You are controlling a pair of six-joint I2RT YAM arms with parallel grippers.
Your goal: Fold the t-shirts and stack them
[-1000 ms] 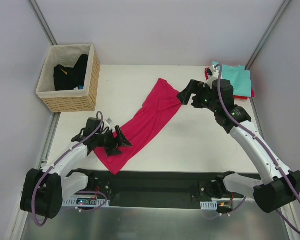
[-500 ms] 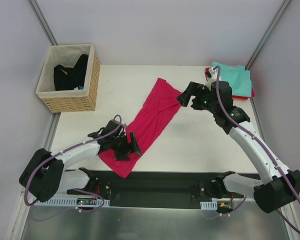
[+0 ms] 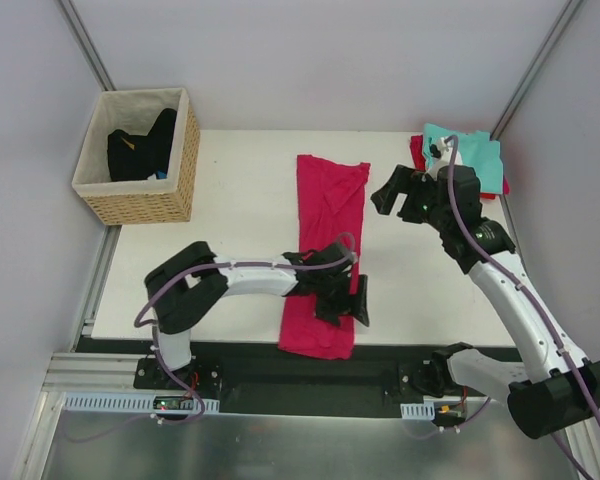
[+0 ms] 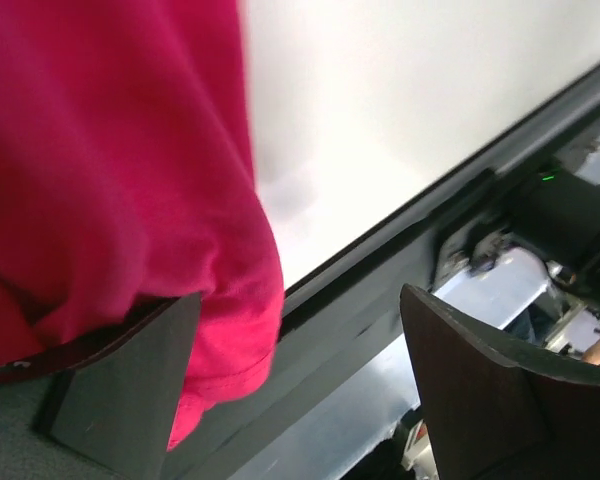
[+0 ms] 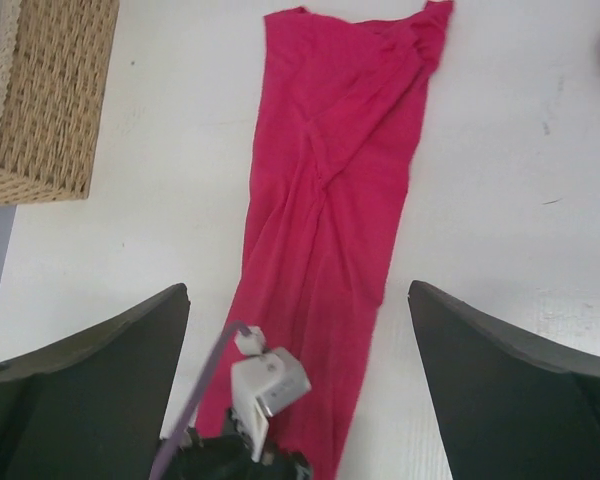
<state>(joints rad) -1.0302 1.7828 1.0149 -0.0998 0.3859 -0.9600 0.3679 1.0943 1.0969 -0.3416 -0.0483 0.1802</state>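
Note:
A magenta-pink t-shirt (image 3: 325, 215), folded into a long narrow strip, lies straight from the table's back to its front edge, where its near end hangs slightly over. My left gripper (image 3: 352, 305) is low at the strip's near right side, jaws wide apart. In the left wrist view the shirt's hem (image 4: 130, 200) rests against one finger (image 4: 120, 385), with nothing clamped at the left gripper (image 4: 300, 300). My right gripper (image 3: 400, 195) hovers open to the right of the far end, looking down on the strip (image 5: 340, 150). A teal t-shirt (image 3: 472, 152) lies on a red one (image 3: 420, 152) at the back right.
A wicker basket (image 3: 140, 205) holding dark clothing (image 3: 140, 145) stands at the back left, also visible as a basket (image 5: 50, 100) in the right wrist view. The black rail (image 3: 310, 365) runs along the table's front edge under the shirt's near end.
My left gripper has swept right along the front edge, dragging the shirt's near end with it. The strip turned from diagonal to straight. The right gripper drew back slightly to the right.

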